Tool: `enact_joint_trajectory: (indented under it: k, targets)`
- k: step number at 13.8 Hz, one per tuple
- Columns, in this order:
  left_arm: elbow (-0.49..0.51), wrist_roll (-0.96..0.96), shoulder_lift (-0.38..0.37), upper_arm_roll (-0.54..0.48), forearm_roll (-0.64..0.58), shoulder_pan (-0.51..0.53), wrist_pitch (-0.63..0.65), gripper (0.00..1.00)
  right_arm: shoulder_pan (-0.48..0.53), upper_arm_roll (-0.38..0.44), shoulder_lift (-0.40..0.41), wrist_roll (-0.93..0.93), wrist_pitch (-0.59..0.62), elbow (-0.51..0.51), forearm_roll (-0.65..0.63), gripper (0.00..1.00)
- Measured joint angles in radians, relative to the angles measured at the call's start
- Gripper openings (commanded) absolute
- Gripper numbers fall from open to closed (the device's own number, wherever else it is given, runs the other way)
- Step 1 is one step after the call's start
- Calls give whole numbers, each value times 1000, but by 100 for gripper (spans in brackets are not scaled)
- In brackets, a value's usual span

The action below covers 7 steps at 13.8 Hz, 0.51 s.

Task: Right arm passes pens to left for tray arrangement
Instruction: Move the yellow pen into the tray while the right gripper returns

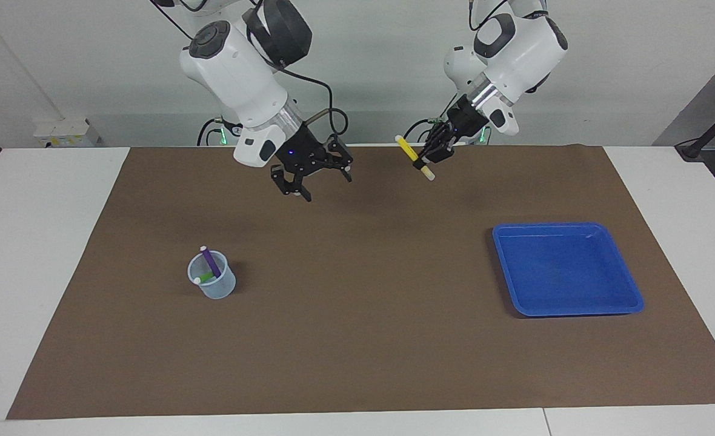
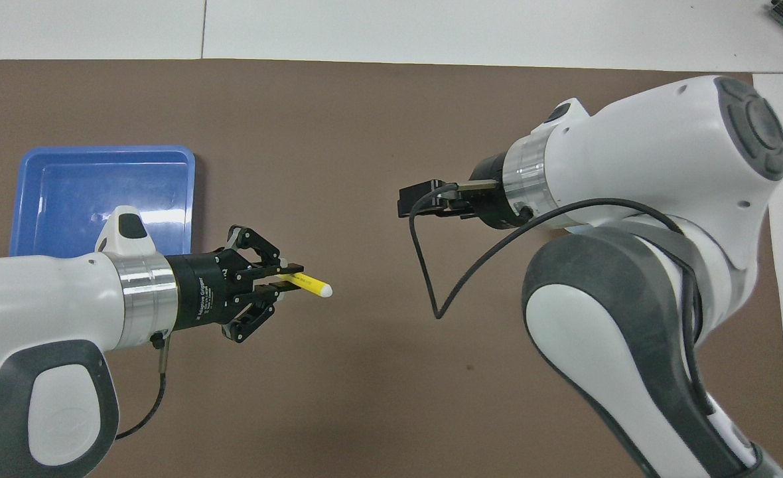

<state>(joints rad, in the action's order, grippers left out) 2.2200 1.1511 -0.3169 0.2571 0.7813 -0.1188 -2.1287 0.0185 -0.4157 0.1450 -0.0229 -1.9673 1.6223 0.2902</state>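
My left gripper (image 1: 425, 158) is shut on the yellow pen (image 1: 415, 157) and holds it slanted in the air over the mat near the robots' edge. In the overhead view the left gripper (image 2: 284, 280) grips the yellow pen (image 2: 312, 285) with the whitish tip sticking out. My right gripper (image 1: 309, 180), with the blue wrist light, hangs open and empty over the mat, apart from the pen; it also shows in the overhead view (image 2: 425, 199). The purple pen (image 1: 211, 261) and green pen (image 1: 205, 277) stand in a translucent cup (image 1: 215, 287). The blue tray (image 1: 506, 272) lies empty toward the left arm's end.
A brown mat (image 1: 357, 315) covers most of the white table. The tray's rim (image 2: 106, 150) shows beside the left arm in the overhead view. The cup is hidden there by the right arm. A cable loop (image 2: 425, 279) hangs from the right wrist.
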Motion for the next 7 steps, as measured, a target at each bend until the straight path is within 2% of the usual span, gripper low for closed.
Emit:
enact_joint_trajectory:
  k: [3,5,7]
  targets:
    - [69,-155,-40,1,-49,3,20,0,9,1,0,191,1,4,-134,100]
    - [88,-203,-58,-1,-214,13,65,0,36,1,1,344,1,16,-221,100]
    - [90,-316,-64,-1,-311,35,119,0,85,3,4,501,-9,36,-288,100]
